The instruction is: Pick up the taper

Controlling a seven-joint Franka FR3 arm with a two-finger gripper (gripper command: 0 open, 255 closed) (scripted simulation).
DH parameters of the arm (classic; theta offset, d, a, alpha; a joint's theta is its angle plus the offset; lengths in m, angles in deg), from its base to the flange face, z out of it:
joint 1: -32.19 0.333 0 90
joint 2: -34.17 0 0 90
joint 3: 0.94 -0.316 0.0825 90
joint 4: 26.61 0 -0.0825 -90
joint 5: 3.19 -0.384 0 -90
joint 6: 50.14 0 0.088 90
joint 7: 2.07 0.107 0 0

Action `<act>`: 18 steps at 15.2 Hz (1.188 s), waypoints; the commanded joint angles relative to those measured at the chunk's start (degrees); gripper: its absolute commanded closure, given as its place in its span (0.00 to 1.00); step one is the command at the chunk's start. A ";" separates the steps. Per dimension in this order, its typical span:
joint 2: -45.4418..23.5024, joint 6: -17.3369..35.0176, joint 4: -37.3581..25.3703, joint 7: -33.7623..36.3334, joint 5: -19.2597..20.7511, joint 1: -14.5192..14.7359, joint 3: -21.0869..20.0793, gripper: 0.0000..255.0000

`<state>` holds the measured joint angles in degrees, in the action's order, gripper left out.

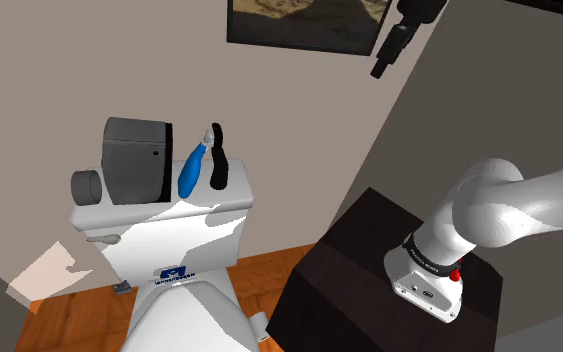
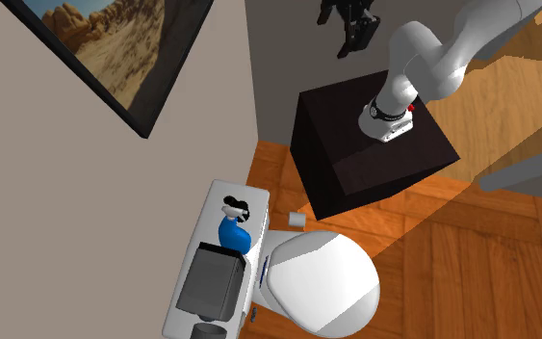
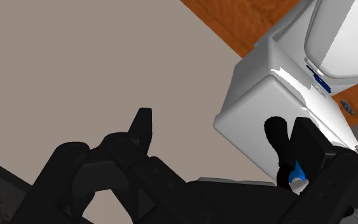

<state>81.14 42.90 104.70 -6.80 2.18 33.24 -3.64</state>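
The black gripper (image 1: 382, 62) is hanging high in the air with its two fingers standing apart and nothing between them, off to the right of a framed desert picture (image 1: 304, 22) on the beige wall (image 1: 299, 140). Behind it, the white arm (image 1: 509, 205) is bending down to its base on a dark box stand (image 1: 359, 275) that is sitting on a wooden floor (image 1: 269, 262). Well below the gripper and toward the shoulder view's left, a white toilet tank (image 1: 169, 235) is standing against the wall. The taper (image 1: 219, 158), a slim black stick, is standing nearly upright on the tank's lid at the end nearest the stand, close against the wall. Just beside it, a blue bottle-like thing with a pale tip (image 1: 194, 172) is leaning at a slant. Farther along the lid, a dark grey box (image 1: 134, 160) is sitting with a grey cylinder (image 1: 87, 186) at its far side. In the wrist view, the taper (image 3: 277, 143) is showing far beyond the gripper (image 3: 225, 130), near one finger's edge, untouched.
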 commanded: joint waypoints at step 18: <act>-35.08 10.36 -15.49 29.86 1.64 -3.09 -17.19 0.00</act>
<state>49.51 53.10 91.74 20.89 2.94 30.38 -19.84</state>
